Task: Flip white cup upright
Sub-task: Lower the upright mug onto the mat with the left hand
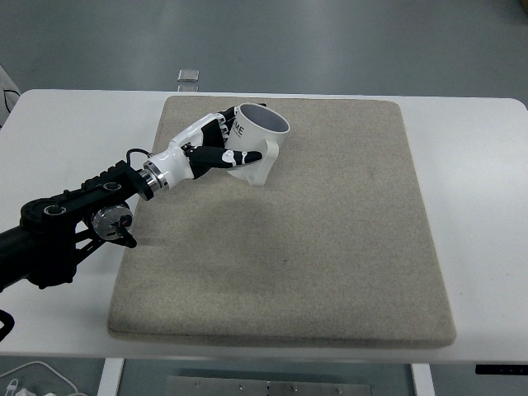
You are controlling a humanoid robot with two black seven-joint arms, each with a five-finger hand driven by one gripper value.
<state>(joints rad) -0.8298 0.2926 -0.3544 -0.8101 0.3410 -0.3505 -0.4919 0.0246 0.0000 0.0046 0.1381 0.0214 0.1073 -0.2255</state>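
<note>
The left hand [216,147] is closed around the white cup [255,143], with its arm entering from the left edge of the view and reaching diagonally up and to the right. The upper fingers [216,124] wrap the cup's far side, and the thumb [239,157] presses across its near side. The cup is held in this pinch.

The white cup sits near the far left corner of the beige mat [289,239]. It is tilted, with its open mouth facing up and to the right, so the dark interior is visible. Its handle [268,161] points toward the near right side of the cup. Dark lettering is printed on the cup wall beside the fingers; it cannot be read in full. Whether the cup's base touches the mat cannot be determined.

The mat lies on the white desk [478,165] and covers most of its centre. A small grey rectangular object [189,76] lies just past the far edge of the desk, beyond the mat's far left corner.
</note>
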